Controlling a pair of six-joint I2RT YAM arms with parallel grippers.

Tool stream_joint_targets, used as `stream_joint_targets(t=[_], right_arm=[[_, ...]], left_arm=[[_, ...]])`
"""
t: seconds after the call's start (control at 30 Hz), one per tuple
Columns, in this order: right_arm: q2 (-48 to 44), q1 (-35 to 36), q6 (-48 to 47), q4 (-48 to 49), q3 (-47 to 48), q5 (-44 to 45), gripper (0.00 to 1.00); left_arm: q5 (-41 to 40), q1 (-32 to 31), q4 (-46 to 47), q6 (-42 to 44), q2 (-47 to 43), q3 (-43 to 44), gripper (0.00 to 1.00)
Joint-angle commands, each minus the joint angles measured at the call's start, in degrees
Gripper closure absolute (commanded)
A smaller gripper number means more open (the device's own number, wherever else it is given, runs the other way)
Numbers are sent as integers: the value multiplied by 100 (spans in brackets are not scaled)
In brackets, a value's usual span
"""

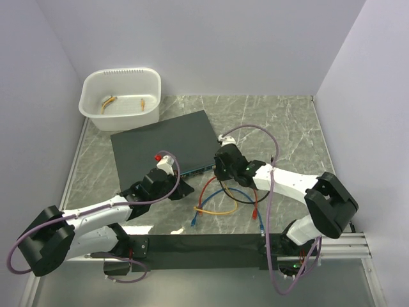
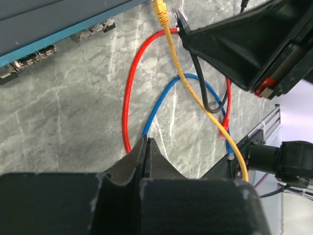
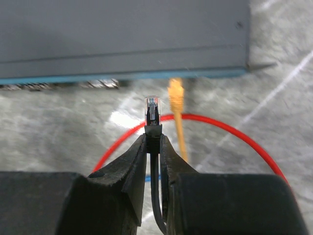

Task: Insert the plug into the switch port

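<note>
The flat black switch box (image 1: 163, 144) lies mid-table, its teal-blue face (image 3: 195, 74) toward the arms. A row of small square ports (image 3: 100, 84) shows along that face, also in the left wrist view (image 2: 29, 59). My right gripper (image 3: 153, 139) is shut on the black cable's boot. Its clear-tipped plug (image 3: 152, 108) points at the face, a short gap in front of it and right of the visible ports. My left gripper (image 2: 146, 143) is shut and empty, low over the marble beside the red cable (image 2: 128, 98).
A yellow cable's plug (image 3: 175, 95) lies against the face just right of my held plug. Red, blue and yellow cables (image 1: 217, 198) loop on the marble between the arms. A white tub (image 1: 120, 97) with small items stands back left.
</note>
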Motion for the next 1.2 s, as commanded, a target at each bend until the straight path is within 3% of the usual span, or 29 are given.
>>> stream_joint_targets(t=[0.0,0.1,0.27,0.47,1.17], right_arm=[[188,5,-42,265,370,-139,100],[408,5,45,283,441,-166,100],[619,5,230,467,406,-174,100],[751,31,300,573,476,-210,100],[1076,57,327,327,863,168,100]], left_arm=[[-180,-27,103,288,-12,145,99],[-340,-27,-432,552,-187,365,100],[-1402,-10,-1503,1114,-627,752,100],[-2262,87,-2006,1406,-1093,761,100],[-2730,148,-1893,1247,-1471,164,99]])
